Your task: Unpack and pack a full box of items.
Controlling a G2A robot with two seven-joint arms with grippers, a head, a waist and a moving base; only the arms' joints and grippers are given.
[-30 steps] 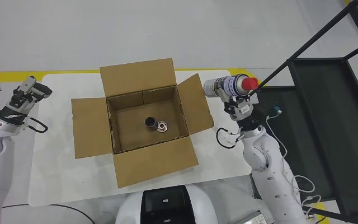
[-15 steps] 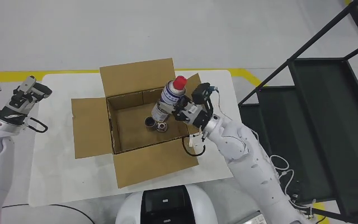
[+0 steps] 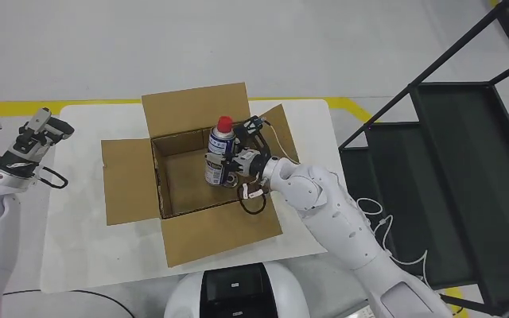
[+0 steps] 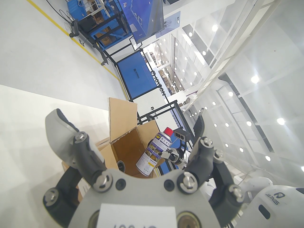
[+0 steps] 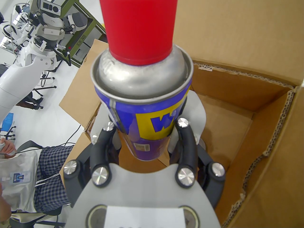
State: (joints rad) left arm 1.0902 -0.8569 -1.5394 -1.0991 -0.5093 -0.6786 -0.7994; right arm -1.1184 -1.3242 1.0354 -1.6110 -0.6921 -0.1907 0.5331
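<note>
Spray can (image 3: 219, 151) over open box (image 3: 195, 107)

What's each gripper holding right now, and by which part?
The right gripper holds the spray can by its lower body, over the box. The left gripper is open and holds nothing.

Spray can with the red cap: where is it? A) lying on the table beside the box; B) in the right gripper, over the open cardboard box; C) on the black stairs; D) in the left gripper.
B: the right gripper is shut on the spray can, over the cardboard box.
</note>
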